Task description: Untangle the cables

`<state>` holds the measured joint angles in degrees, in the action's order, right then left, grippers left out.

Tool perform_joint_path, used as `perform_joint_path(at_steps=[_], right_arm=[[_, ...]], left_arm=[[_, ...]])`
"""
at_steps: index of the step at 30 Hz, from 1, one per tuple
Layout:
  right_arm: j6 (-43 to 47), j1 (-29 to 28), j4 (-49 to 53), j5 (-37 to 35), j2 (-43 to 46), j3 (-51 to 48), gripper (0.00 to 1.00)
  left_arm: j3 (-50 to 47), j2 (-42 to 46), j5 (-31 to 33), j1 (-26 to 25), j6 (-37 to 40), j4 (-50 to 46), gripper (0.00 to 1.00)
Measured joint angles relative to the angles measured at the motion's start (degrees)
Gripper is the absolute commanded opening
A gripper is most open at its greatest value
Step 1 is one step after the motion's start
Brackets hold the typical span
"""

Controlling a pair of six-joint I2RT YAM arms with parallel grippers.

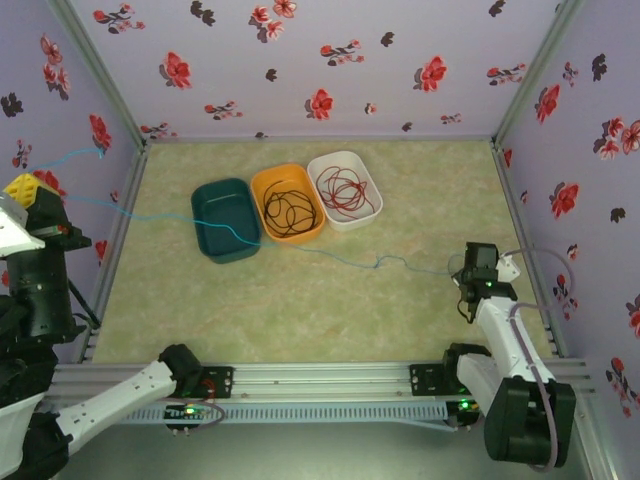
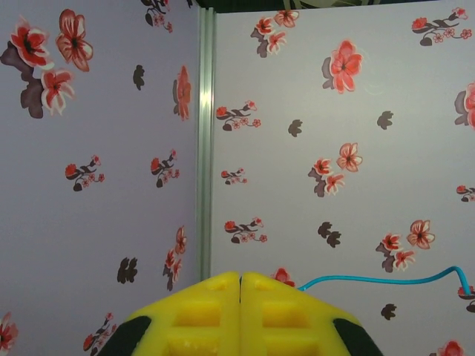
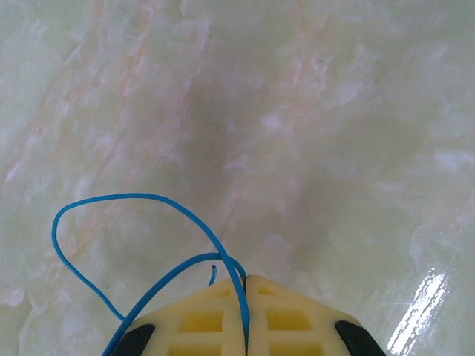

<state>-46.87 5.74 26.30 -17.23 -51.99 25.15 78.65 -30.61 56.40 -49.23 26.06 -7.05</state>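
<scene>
Now left gripper (image 2: pixel 240 277) and right gripper (image 3: pixel 246 281) clench the cable (image 3: pixel 126 195), strung nine to four o'clock; next, probably into teal bin (image 1: pixel 215 205)

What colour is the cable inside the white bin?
The cable in the white bin is red; the top external view shows it best.

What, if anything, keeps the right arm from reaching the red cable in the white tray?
Probably not reachable yet: the right gripper is shut on the blue cable. Otherwise the way to the white tray looks free.
</scene>
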Motion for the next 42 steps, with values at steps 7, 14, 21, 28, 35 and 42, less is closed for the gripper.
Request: perform_joint_path(at_steps=[7,14,21,28,35,42], right_arm=[[1.0,3.6,-1.5,2.1,-0.3,0.0,0.00],[3.2,4.3,-3.5,7.5,-0.9,0.0,0.00],[8.5,2.8,-2.8,16.5,-1.0,3.0,0.06],[13.5,0.5,1.1,18.9,-2.7,8.5,0.27],[15.3,-0.6,3.9,19.7,-5.5,9.0,0.45],[15.2,-5.5,5.7,21.0,-4.8,11.4,0.46]], left_arm=[[0.4,-0.2,0.0,-0.2,0.3,0.2,0.00],[1.5,-2.6,-1.6,-0.4,-2.9,-3.2,0.00],[0.3,-6.5,-8.1,-0.4,-12.2,-10.1,0.00],[-4.2,-10.3,-20.5,-0.4,-22.0,-13.7,0.00],[-6.3,-10.9,-29.5,-0.5,-27.0,-13.6,0.00],[-6.3,-10.7,-32.4,-0.5,-28.5,-13.1,0.00]])
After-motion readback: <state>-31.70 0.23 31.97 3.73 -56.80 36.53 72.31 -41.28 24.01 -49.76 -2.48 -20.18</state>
